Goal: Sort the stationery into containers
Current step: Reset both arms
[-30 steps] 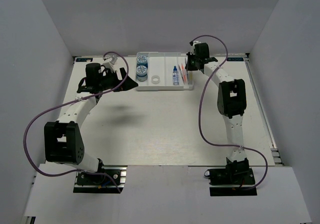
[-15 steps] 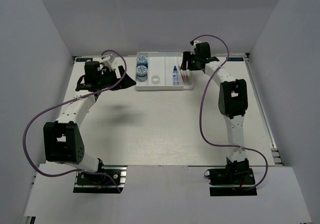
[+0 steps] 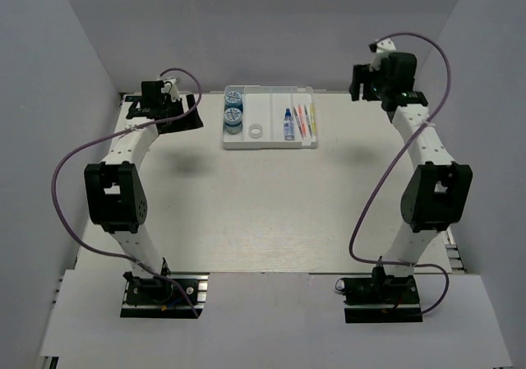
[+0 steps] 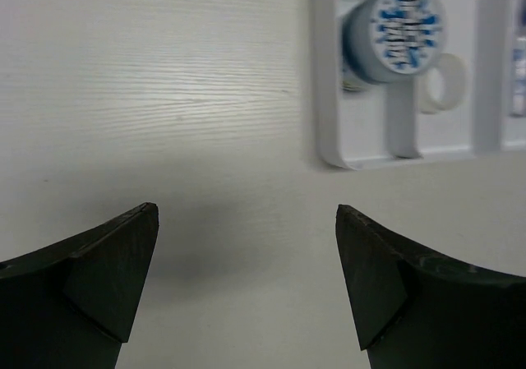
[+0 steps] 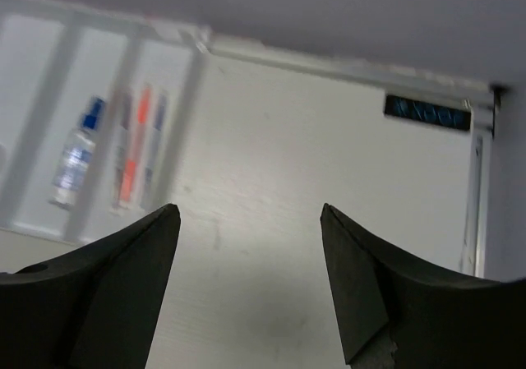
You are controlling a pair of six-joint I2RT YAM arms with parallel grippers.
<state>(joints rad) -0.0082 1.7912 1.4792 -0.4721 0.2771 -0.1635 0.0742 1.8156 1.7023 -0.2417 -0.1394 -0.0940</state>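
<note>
The stationery is seen gathered inside the tray (image 3: 270, 146), a white container divided into four long compartments. Two blue-and-white tubs are stood in the tray's leftmost compartment, one behind the other. A white tape ring (image 3: 256, 130) is laid in the next compartment and a blue-capped glue bottle (image 3: 288, 125) in the third. The thin pens (image 3: 304, 121) are laid lengthwise in the rightmost one.

No loose item is seen on the table (image 3: 263, 213) around the tray, so the sorting is judged to be complete or very nearly so. As far as can be told, nothing is left to be picked up.

The left gripper (image 4: 246, 213) is held just off the tray's near left corner, its jaws spread wide with nothing between them. The right gripper (image 5: 249, 213) is held to the right of the tray, well apart from it, its jaws likewise parted and empty. The tray is touched by neither gripper.
</note>
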